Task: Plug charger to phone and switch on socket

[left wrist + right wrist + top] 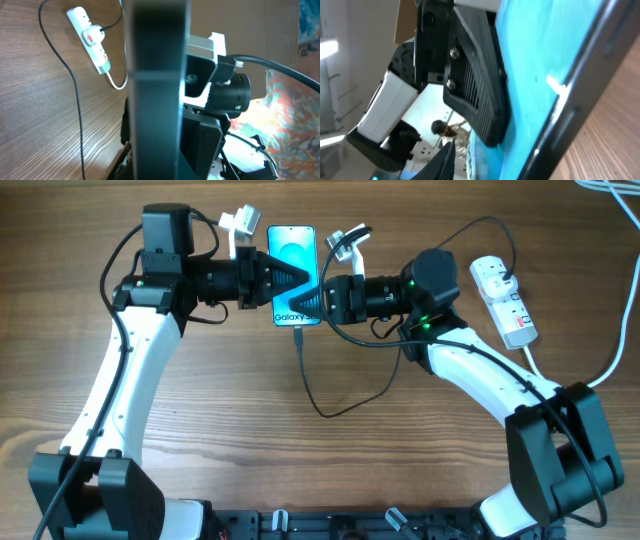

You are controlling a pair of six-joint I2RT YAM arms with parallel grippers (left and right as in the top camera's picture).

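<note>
The phone (293, 250) has a teal screen and "Galaxy S25" lettering, and is held up well above the table. My left gripper (298, 277) reaches in from the left and is shut on the phone; one finger pad (475, 85) presses on the screen (555, 45). In the left wrist view the phone (157, 90) fills the centre as a dark slab. My right gripper (316, 300) is at the phone's lower right corner; its one visible finger (445, 162) stands just off the screen. The charger (318, 408), a thin black cable, ends at the phone's bottom edge (298, 332). The socket (505, 300) lies at the right.
The charger's plug sits in the socket (90, 37), and the cable (75, 100) runs across the wood. A thick white cord (618, 350) runs from the socket past the table's right edge. Both arm bases stand at the near edge.
</note>
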